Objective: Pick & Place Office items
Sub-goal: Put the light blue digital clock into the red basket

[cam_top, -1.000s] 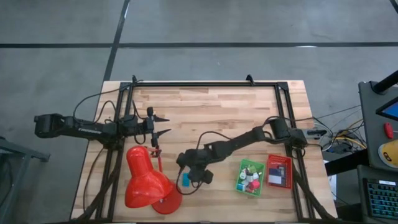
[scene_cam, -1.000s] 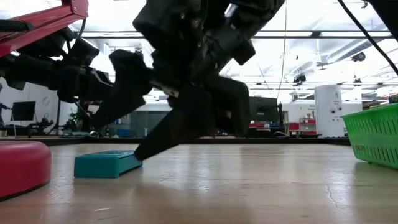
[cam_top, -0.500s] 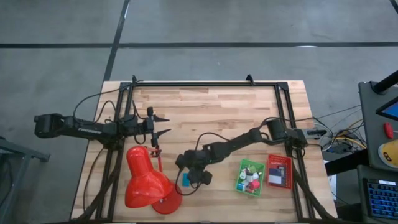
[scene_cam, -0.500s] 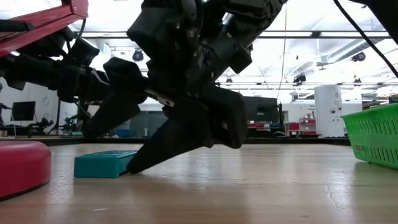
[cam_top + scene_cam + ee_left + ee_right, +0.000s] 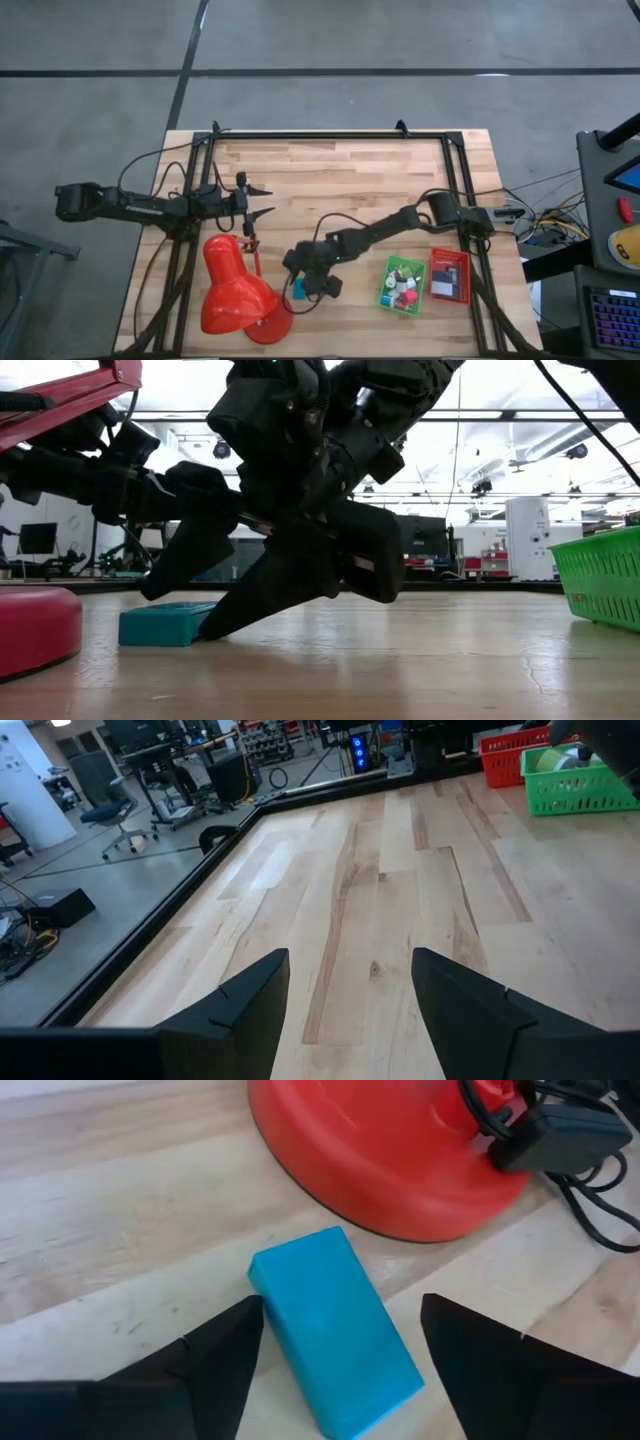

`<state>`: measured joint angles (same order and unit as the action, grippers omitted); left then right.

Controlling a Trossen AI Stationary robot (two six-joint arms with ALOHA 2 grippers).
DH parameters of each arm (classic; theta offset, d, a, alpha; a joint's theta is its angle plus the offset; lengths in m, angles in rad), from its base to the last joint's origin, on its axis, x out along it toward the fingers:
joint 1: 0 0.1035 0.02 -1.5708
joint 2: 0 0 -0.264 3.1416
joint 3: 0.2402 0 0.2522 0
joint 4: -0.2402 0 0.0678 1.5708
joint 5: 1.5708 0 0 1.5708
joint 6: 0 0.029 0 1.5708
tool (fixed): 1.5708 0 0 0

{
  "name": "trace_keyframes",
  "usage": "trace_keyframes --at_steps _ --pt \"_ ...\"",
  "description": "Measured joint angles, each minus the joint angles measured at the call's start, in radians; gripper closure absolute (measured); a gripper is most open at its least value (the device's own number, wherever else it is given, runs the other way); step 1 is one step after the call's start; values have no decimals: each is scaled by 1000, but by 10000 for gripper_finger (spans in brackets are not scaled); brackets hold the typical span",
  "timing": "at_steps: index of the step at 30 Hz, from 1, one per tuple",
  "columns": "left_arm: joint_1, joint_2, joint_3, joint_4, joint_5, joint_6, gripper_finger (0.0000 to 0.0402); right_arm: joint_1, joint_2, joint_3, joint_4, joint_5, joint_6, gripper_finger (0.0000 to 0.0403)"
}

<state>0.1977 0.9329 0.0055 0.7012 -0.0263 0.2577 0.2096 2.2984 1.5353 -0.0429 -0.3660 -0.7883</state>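
Teal block [image 5: 335, 1330] between the spread fingers of the right gripper [image 5: 340, 1355], flat on the table [image 5: 340, 180] just beside the lamp base [image 5: 385, 1155].
We judged the step a grasp: the fingers straddled the block without touching it, so we would centre them on its long sides before closing, clear of the base. Left gripper [image 5: 350, 990] waited, part open and empty, over bare wood; green tray [image 5: 403, 285] held other items.

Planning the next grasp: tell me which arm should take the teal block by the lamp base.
Right. The right gripper is down at the teal block, open fingers either side of it. The left gripper hangs open over bare wood, far from it.
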Motion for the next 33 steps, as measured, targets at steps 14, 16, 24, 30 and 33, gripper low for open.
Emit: trace_keyframes --at_steps 14,16,24,30,33 --pt "0 0 0 0 0 0 184 -2 8 1 -6 -29 4 160" --pt "0 0 0 0 0 0 184 -2 9 0 -9 -29 4 169" --pt "0 0 0 0 0 0 184 0 9 0 -20 -28 24 214" --pt "0 0 0 0 0 0 184 0 8 2 -51 -29 82 221" --pt "0 0 0 0 0 0 184 0 7 2 -72 -29 119 220"
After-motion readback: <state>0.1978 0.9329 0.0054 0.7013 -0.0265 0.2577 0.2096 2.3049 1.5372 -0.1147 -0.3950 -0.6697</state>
